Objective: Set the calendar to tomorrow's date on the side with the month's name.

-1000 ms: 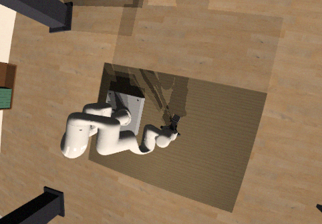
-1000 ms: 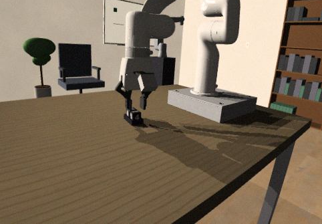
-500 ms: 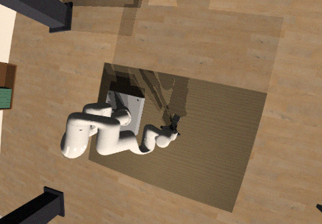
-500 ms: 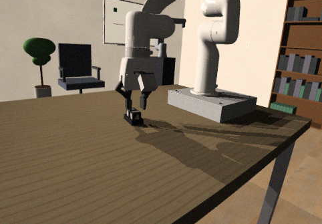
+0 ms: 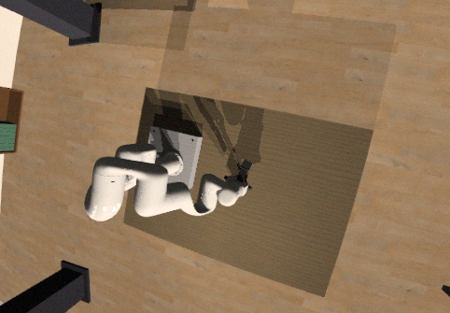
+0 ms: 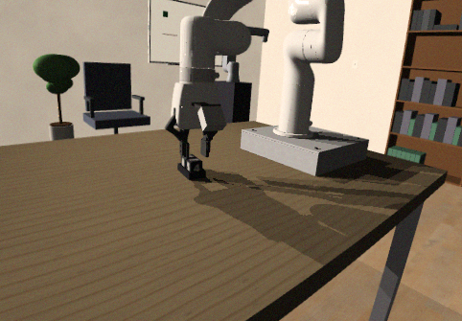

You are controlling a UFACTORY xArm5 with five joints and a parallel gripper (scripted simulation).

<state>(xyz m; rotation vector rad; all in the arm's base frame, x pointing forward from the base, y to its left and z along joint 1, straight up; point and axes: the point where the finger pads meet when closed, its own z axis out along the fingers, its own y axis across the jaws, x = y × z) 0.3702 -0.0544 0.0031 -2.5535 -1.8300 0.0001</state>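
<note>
Tool half-open over tiny calendar, digits unreadable.

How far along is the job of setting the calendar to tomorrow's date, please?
Done: nothing I can confirm. The calendar sits on the table, its digits too small to read. In hand: the claw stands part open just above it, one finger reaching down to it, gripping nothing. Left: probably the whole date change, then backing the claw away.
</note>
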